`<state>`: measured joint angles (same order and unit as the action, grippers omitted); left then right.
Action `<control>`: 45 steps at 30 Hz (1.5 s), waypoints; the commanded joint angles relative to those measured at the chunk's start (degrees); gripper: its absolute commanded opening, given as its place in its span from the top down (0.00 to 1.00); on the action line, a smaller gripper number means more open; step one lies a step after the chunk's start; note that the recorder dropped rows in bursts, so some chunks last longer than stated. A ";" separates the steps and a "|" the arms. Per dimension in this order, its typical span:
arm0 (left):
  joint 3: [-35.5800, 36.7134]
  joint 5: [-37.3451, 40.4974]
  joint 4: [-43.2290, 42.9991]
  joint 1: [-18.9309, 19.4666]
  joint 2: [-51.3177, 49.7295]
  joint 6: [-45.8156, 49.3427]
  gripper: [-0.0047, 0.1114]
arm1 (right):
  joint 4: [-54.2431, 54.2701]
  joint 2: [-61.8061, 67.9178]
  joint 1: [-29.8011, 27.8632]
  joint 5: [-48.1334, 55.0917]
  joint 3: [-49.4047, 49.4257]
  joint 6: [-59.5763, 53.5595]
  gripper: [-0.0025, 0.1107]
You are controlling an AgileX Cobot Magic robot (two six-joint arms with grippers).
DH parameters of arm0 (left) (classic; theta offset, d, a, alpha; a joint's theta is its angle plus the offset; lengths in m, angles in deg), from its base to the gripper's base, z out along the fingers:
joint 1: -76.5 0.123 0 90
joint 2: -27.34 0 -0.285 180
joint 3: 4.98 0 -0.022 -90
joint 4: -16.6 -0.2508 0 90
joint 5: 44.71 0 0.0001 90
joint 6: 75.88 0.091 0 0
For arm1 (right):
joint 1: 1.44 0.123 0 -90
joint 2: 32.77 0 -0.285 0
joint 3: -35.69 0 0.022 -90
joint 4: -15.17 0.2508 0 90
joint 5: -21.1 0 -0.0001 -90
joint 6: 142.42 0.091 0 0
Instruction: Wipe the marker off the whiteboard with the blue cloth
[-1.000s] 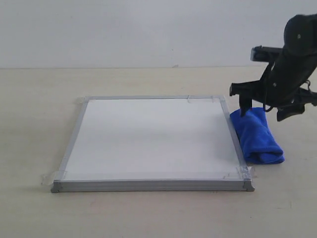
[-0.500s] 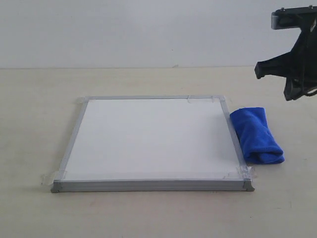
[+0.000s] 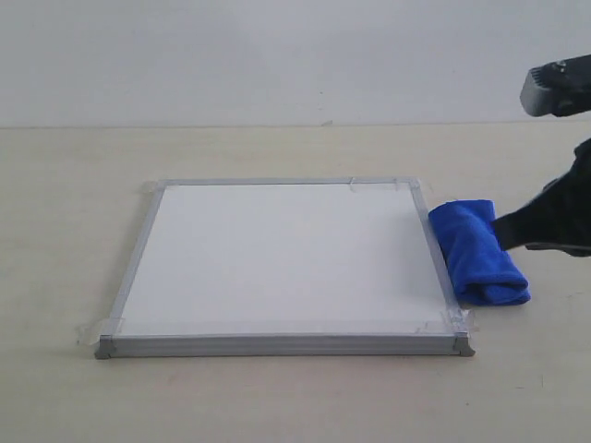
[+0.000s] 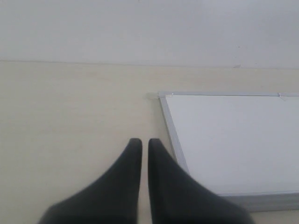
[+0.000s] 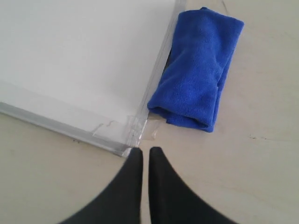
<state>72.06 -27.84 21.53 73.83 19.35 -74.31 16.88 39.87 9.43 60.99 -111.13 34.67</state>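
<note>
The whiteboard (image 3: 277,258) lies flat on the table, silver-framed with clear tape at its corners. Its white face shows no red marker line in any view. The blue cloth (image 3: 476,249) lies folded on the table against the board's right frame, with nothing holding it. My right gripper (image 3: 503,227) hangs at the right edge of the exterior view, above and beside the cloth, shut and empty. In the right wrist view its tips (image 5: 142,150) hover off a taped corner of the whiteboard (image 5: 70,51), short of the cloth (image 5: 196,70). My left gripper (image 4: 141,141) is shut and empty, held well away from the whiteboard (image 4: 233,140).
The beige table (image 3: 74,203) runs all round the board, up to a pale wall (image 3: 277,55) at the back. The left arm does not show in the exterior view.
The right gripper stood open over the cloth's far end, lifted away up and right, and now sits lower at the right edge, shut. The cloth and board have not moved.
</note>
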 commanded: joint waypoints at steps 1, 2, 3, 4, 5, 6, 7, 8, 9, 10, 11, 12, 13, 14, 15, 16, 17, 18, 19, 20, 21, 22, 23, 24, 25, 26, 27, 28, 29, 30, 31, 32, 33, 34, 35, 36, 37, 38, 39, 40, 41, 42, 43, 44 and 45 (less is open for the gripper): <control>0.17 0.08 -0.07 0.16 0.20 0.18 0.92 | 0.30 -3.77 0.50 0.33 1.90 -0.57 0.98; 0.17 0.08 -0.07 0.16 0.20 0.18 0.92 | 0.30 -3.88 0.50 0.50 1.90 -0.57 0.98; 0.17 0.08 -0.07 0.16 0.20 0.18 0.92 | 0.30 -4.18 0.50 0.39 1.90 -0.57 0.98; 0.17 0.08 -0.07 0.16 0.20 0.18 0.92 | 0.30 -4.17 0.50 0.11 1.90 -0.57 0.98; 0.17 0.08 -0.07 0.16 0.20 0.18 0.92 | 0.30 -4.17 0.50 -0.14 1.90 -0.57 0.98; 0.17 0.08 -0.07 0.16 0.20 0.18 0.92 | 0.30 -4.17 0.50 -0.41 1.90 -0.57 0.98; 0.17 0.08 -0.07 0.16 0.20 0.18 0.92 | 0.30 -4.17 0.70 -0.78 1.90 -0.57 0.98; 0.17 0.08 -0.07 0.16 0.20 0.18 0.92 | 0.30 -4.56 1.14 -1.05 1.90 -0.46 0.98; 0.17 0.08 -0.07 0.16 0.20 0.18 0.92 | -0.03 -5.13 1.36 -1.20 1.90 -0.46 0.98; 0.17 0.08 -0.07 0.16 0.20 0.18 0.92 | 0.11 -5.69 1.36 -1.20 1.90 -0.46 0.98; 0.17 0.08 -0.07 0.16 0.20 0.18 0.92 | 0.53 -6.76 1.36 -1.37 2.23 -0.46 0.98; 0.17 0.08 -0.07 0.16 0.20 0.18 0.92 | 0.53 -8.58 1.36 -1.37 2.60 -0.46 0.98; 0.17 0.08 -0.07 0.16 0.20 0.18 0.92 | 0.42 -10.77 1.36 -1.77 2.95 -0.46 0.98; 0.17 0.08 -0.07 0.16 0.20 0.18 0.92 | 0.30 -13.28 1.24 -2.62 3.46 -0.46 0.98; 0.17 0.08 -0.07 0.16 0.20 0.18 0.92 | 0.30 -16.15 1.12 -4.11 4.17 -0.46 0.98; 0.17 0.08 -0.07 0.16 0.20 0.18 0.92 | 0.30 -18.60 1.12 -5.91 4.97 -0.46 0.98; 0.17 0.08 -0.07 0.16 0.20 0.18 0.92 | 0.30 -21.71 1.12 -8.68 6.26 -0.62 0.98; 0.17 0.08 -0.07 0.16 0.20 0.18 0.92 | -0.08 -27.47 1.12 -14.29 9.34 -0.62 0.98; 0.17 0.08 -0.07 0.16 0.20 0.18 0.92 | -0.09 -31.21 1.01 -17.66 11.78 -0.62 0.98; 0.17 0.08 -0.07 0.16 0.20 0.18 0.92 | -0.09 -36.40 1.01 -22.41 15.97 -0.62 0.98; 0.17 0.08 -0.07 0.16 0.20 0.18 0.92 | -0.09 -38.92 1.01 -24.51 18.36 -0.62 0.98; 0.17 0.08 -0.07 0.16 0.20 0.18 0.92 | -0.19 -43.05 0.72 -27.67 22.82 -1.26 0.98; 0.17 0.08 -0.07 0.16 0.20 0.18 0.92 | -0.19 -45.47 -0.12 -29.57 25.91 -1.53 0.98; 0.17 0.08 -0.07 0.16 0.20 0.18 0.92 | -0.19 -48.40 -2.33 -31.95 30.45 -1.69 0.98; 0.17 0.08 -0.07 0.16 0.20 0.18 0.92 | -0.19 -49.69 -3.98 -33.22 32.88 -1.69 0.98; 0.17 0.08 -0.07 0.16 0.20 0.18 0.92 | 0.24 -51.71 -6.41 -35.92 36.98 -1.56 0.98; 0.17 0.08 -0.07 0.16 0.20 0.18 0.92 | 0.64 -53.69 -8.03 -38.30 40.34 -0.94 0.98; 0.17 0.08 -0.07 0.16 0.20 0.18 0.92 | 0.64 -55.09 -8.88 -38.75 41.99 -0.81 0.98; 0.17 0.08 -0.07 0.16 0.20 0.18 0.92 | 0.64 -57.11 -9.93 -38.74 43.68 -0.81 0.98; 0.17 0.08 -0.07 0.16 0.20 0.18 0.92 | 0.64 -58.66 -10.31 -38.40 44.04 -0.81 0.98; 0.17 0.08 -0.07 0.16 0.20 0.18 0.92 | 0.64 -60.56 -10.55 -38.11 44.04 -0.81 0.98; 0.17 0.08 -0.07 0.16 0.20 0.18 0.92 | 0.64 -61.95 -10.55 -36.27 44.04 -0.81 0.98; 0.17 0.08 -0.07 0.16 0.20 0.18 0.92 | 0.64 -64.17 -10.55 -33.66 44.04 -0.81 0.98; 0.17 0.08 -0.07 0.16 0.20 0.18 0.92 | 0.64 -64.85 -10.55 -32.20 44.04 -0.81 0.98; 0.17 0.08 -0.07 0.16 0.20 0.18 0.92 | 0.64 -64.85 -10.55 -30.10 44.04 -0.81 0.98; 0.17 0.08 -0.07 0.16 0.20 0.18 0.92 | 0.64 -64.85 -10.55 -28.64 44.04 -0.71 0.98; 0.17 0.08 -0.07 0.16 0.20 0.19 0.92 | 0.64 -64.85 -10.55 -27.80 44.04 -0.60 0.98; 0.17 0.08 -0.07 0.16 0.20 0.19 0.92 | 0.64 -64.85 -10.55 -26.70 44.04 -0.60 0.98; 0.17 0.08 -0.07 0.16 0.20 0.19 0.92 | 0.64 -64.85 -10.55 -25.85 44.04 -0.60 0.98; 0.17 0.08 -0.07 0.16 0.20 0.19 0.92 | 0.64 -64.85 -10.55 -24.86 44.04 -0.60 0.98; 0.17 0.08 -0.07 0.16 0.20 0.19 0.92 | 0.64 -64.85 -10.55 -23.94 44.04 -0.60 0.98; 0.17 0.08 -0.07 0.16 0.20 0.19 0.92 | 0.64 -64.85 -10.58 -23.06 44.04 -0.60 0.98; 0.17 0.08 -0.07 0.16 0.20 0.19 0.92 | 0.64 -64.85 -10.58 -22.14 44.04 -0.60 0.98; 0.17 0.08 -0.07 0.16 0.20 0.19 0.92 | 0.64 -64.85 -10.58 -20.94 44.04 -0.60 0.98; 0.17 -0.04 -0.07 0.16 0.20 0.19 0.92 | 0.64 -64.85 -10.58 -20.38 44.04 -0.60 0.98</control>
<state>72.06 -27.73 21.53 73.83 19.35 -74.31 17.27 -24.60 -0.78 38.44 -67.33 33.73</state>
